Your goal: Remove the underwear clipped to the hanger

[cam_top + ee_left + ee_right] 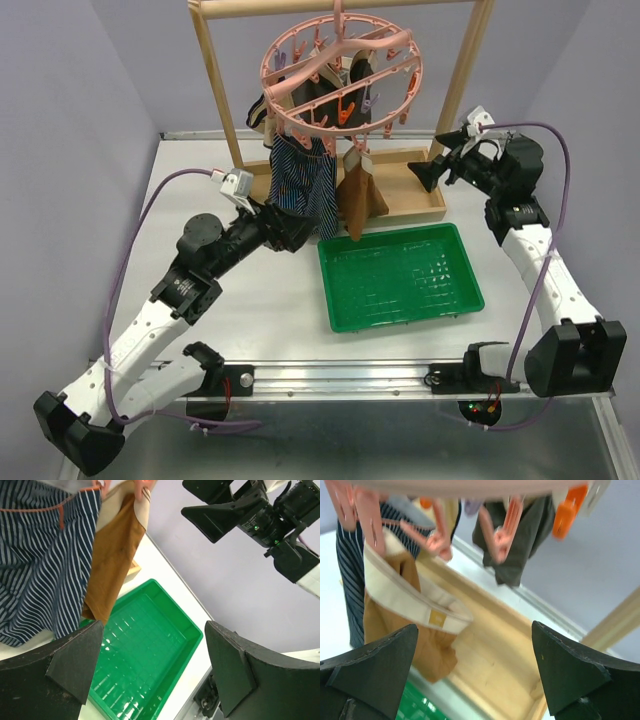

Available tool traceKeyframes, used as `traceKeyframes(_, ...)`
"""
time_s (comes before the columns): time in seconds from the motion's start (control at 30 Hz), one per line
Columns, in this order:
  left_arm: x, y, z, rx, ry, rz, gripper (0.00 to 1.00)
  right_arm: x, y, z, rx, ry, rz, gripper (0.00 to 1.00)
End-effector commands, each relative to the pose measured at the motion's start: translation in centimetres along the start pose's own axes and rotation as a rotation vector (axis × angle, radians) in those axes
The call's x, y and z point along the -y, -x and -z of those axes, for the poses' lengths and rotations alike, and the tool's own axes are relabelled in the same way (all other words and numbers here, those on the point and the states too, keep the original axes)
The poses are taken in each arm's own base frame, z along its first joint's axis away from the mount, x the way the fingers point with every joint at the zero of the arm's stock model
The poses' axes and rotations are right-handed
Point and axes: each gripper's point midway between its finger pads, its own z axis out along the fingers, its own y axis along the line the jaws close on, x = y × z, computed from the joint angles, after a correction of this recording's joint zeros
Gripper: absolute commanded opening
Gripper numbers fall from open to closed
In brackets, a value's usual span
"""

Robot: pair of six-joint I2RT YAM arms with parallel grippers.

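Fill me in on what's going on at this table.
Two robot arms are working at a pink ring hanger hung from a wooden frame, with underwear clipped to it. The left gripper is open, right beside the navy striped pair. The right gripper is open too, by the frame's right post, facing the brown pair. Neither holds anything. No underwear lies in the green tray yet.

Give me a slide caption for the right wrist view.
Open right claw facing brown underwear with beige waistband, clipped to the pink hanger above a wooden base.
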Motion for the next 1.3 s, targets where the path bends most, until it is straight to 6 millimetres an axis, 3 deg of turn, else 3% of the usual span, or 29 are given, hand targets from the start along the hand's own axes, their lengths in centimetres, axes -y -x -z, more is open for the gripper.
traceKeyframes(0.0, 3.2, 3.1, -0.8, 0.109, -0.059, -0.029, 0.93, -0.5, -1.3, 2.2, -0.049, -0.049, 0.003, 1.0)
traceKeyframes(0.5, 5.7, 0.7, -4.3, 0.068, -0.017, -0.038, 0.93, -2.9, -9.1, 7.5, -0.228, -0.188, -0.164, 1.0)
traceKeyframes(0.7, 6.2, -0.1, -5.4, 0.075, 0.022, -0.029, 0.94, -3.5, -10.9, 8.4, -0.26, -0.21, -0.214, 1.0)
traceKeyframes(0.87, 6.3, 0.3, -6.2, 0.104, 0.054, -0.011, 0.94, -3.5, -12.3, 9.1, -0.282, -0.241, -0.242, 1.0)
traceKeyframes(1.13, 6.4, 0.2, -7.5, 0.12, 0.08, 0.036, 0.95, -4.1, -13.6, 9.9, -0.294, -0.25, -0.275, 1.0)
traceKeyframes(1.27, 7.4, 1.1, -8.0, 0.142, 0.068, 0.056, 0.95, -4.3, -13.8, 10.0, -0.292, -0.251, -0.281, 1.0)
